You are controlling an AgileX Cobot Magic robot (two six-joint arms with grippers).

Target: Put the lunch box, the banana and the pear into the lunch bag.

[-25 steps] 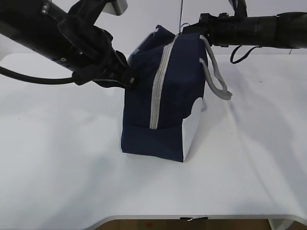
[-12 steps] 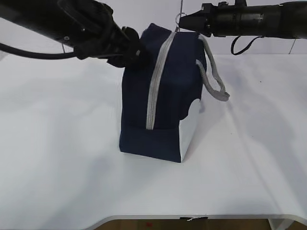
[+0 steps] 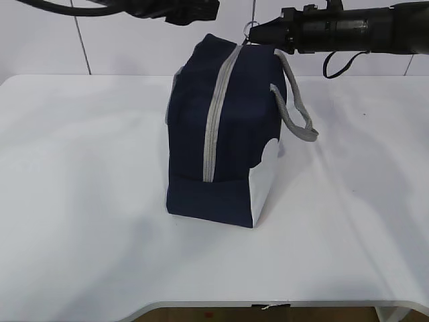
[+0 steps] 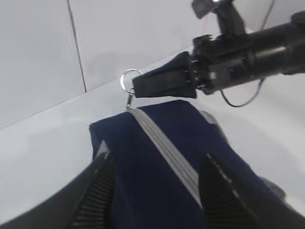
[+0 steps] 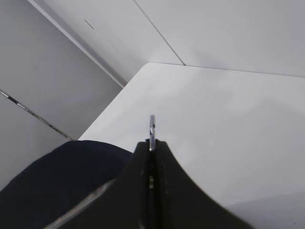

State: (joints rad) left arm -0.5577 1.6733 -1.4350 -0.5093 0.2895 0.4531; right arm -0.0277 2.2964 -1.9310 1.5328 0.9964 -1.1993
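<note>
Bag upright near table centre, navy, grey zipper running up the facing end and over the top, closed along the visible run; white panel on right side, grey handle drooping off same side

Right gripper at bag's top rear edge, level with it, reaching in from right; pressed together on the metal ring of the zipper pull, ring poking out past the tips in right wrist view. In left wrist view, ring sits just above the zipper's far end, pull link hanging from it to the bag top

Left gripper above and to the front left of the bag, apart from it; fingers spread, bag top and zipper visible between them, nothing pinched. In exterior view only a dark piece of left arm at upper edge, rest cut off

Bag interior hidden. Box, banana, pear: not visible in any view. Far side of bag and second handle mostly hidden; a pale sliver at bag's upper left edge, too little to identify
</note>
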